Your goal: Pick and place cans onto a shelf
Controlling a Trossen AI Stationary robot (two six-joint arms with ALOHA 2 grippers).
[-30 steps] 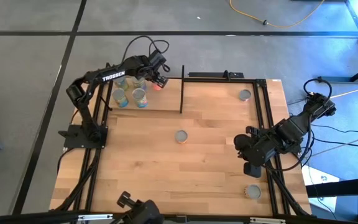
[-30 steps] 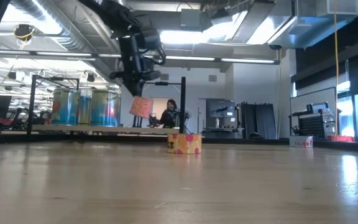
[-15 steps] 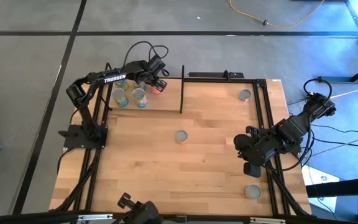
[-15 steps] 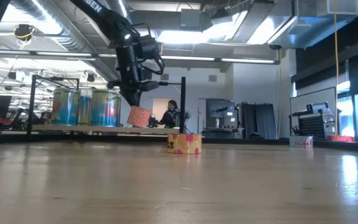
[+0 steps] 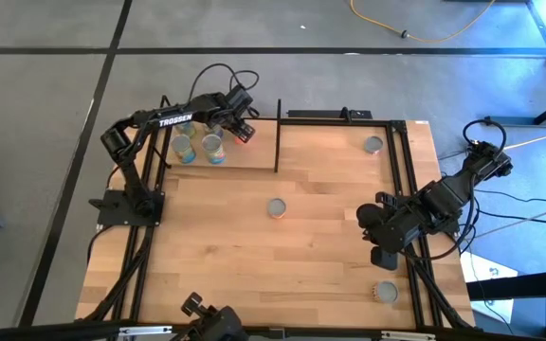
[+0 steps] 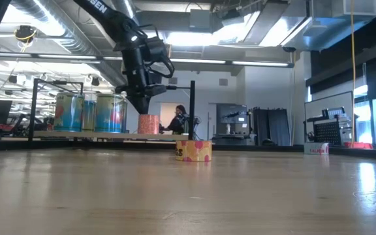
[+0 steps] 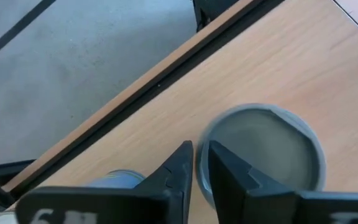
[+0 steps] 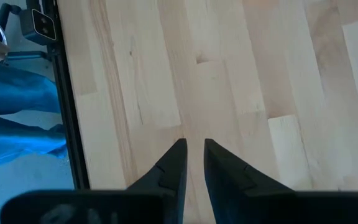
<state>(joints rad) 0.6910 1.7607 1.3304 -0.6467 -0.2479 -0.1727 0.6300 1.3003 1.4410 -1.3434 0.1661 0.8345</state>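
While we look from above, several cans (image 5: 200, 146) sit on the shelf (image 5: 254, 156) under our left gripper (image 5: 240, 128); three wait on the bench (image 5: 330, 237). Level view: the orange-red can (image 6: 148, 124) stands released. Wrist view: our right gripper (image 8: 193, 155) hangs narrowly parted, empty.

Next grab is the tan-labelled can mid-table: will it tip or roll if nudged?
The tan-labelled can stands upright and is wider than tall, so a nudge would likely slide it rather than tip it. If knocked onto its side, its round wall would probably roll. It looks rigid; its weight can't be judged.
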